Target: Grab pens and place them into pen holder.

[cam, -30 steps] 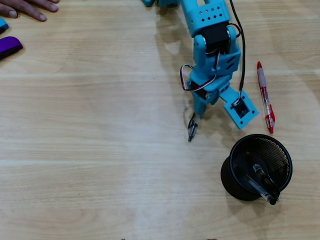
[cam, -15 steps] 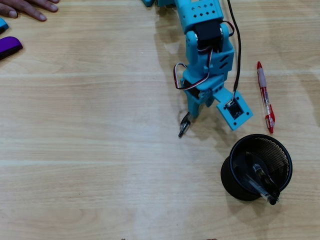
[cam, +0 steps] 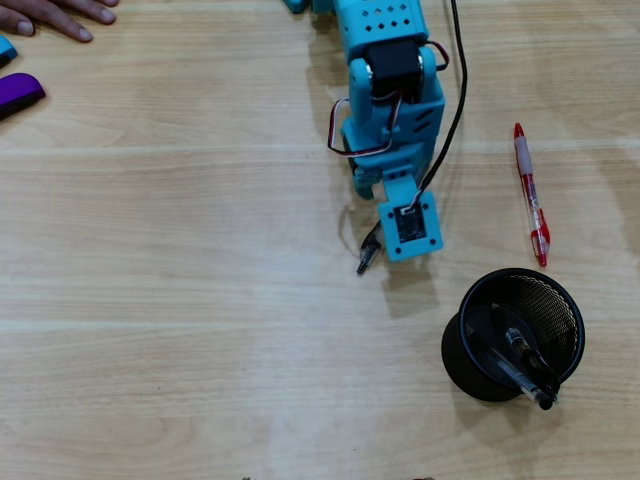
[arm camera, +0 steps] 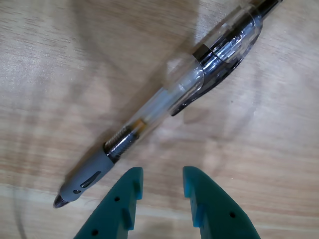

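A grey-and-clear pen (arm camera: 164,102) lies slanted on the wooden table, grey grip end at lower left in the wrist view. My gripper (arm camera: 162,175) stands open just short of it, nothing between its teal fingertips (arm camera: 133,175). In the overhead view only the pen's tip (cam: 366,256) pokes out from under the blue arm (cam: 388,100) and its camera mount. A red pen (cam: 530,195) lies to the right of the arm. The black mesh pen holder (cam: 520,273) stands at lower right, with pens (cam: 527,370) leaning inside it.
A purple rounded object (cam: 18,93), a blue item (cam: 5,48) and a person's hand (cam: 55,15) are at the far top left of the overhead view. A black cable (cam: 455,100) runs down along the arm.
The arm has swung left in the overhead view and its wrist has turned, so the camera mount now points straight down. The visible pen end has shifted a little to the left.
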